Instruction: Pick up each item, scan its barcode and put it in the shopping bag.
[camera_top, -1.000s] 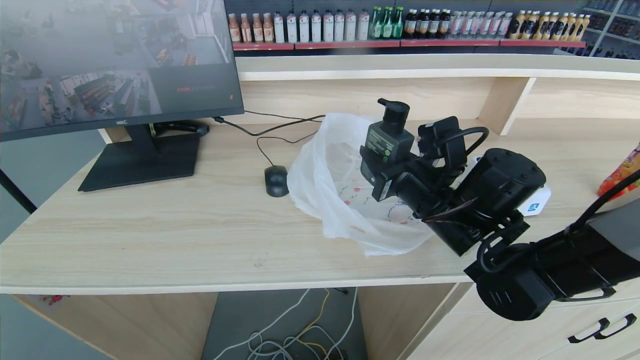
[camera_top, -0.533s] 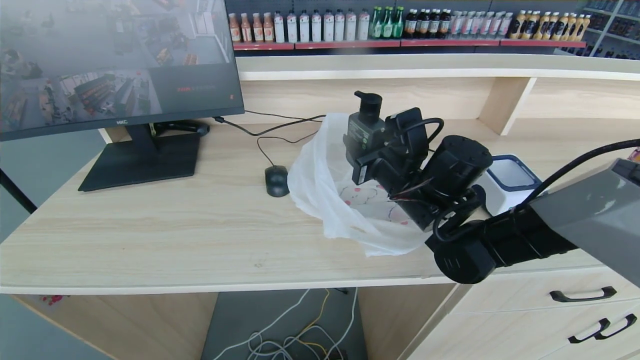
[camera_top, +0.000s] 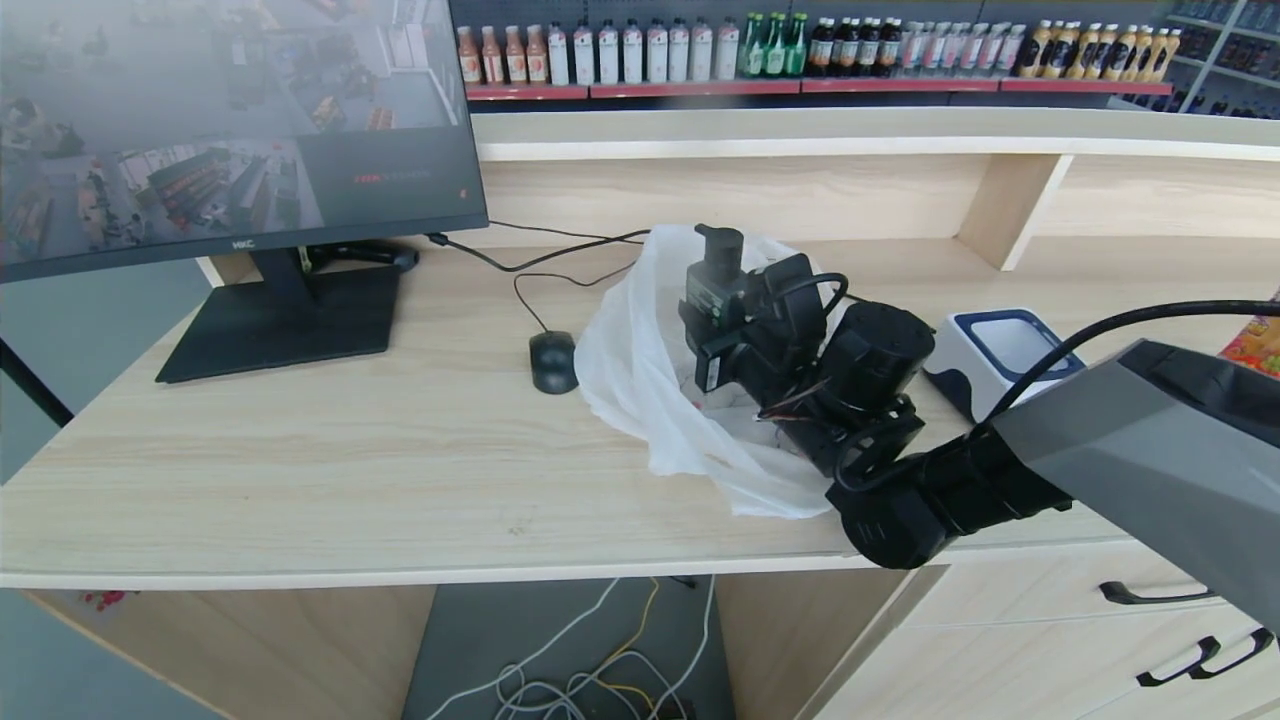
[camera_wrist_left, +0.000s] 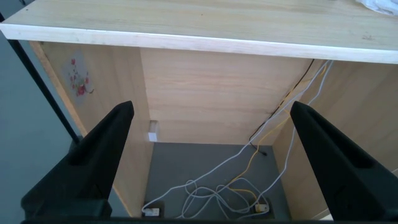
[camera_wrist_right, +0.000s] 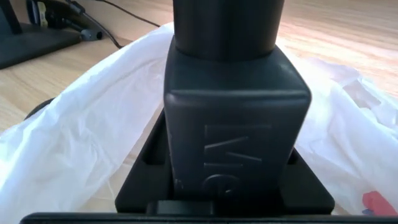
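A dark grey square bottle (camera_top: 716, 282) with a black cap is held upright in my right gripper (camera_top: 735, 325), which is shut on it. It hangs over the open mouth of the white plastic shopping bag (camera_top: 645, 370) on the counter. In the right wrist view the bottle (camera_wrist_right: 233, 118) stands between the black fingers, with the bag (camera_wrist_right: 81, 155) spread beneath it. My left gripper (camera_wrist_left: 211, 162) is held in front of the counter's front edge, open, with nothing between its fingers (camera_wrist_left: 93, 162).
A white barcode scanner (camera_top: 1000, 355) stands on the counter right of the bag. A black mouse (camera_top: 552, 362) lies left of it, a monitor (camera_top: 230, 120) at the far left. An orange packet (camera_top: 1255, 340) lies at the right edge. Cables (camera_wrist_left: 217, 186) lie under the counter.
My right arm has carried the bottle leftward and down, from beside the scanner to over the bag's mouth. The scanner has come into sight behind it.
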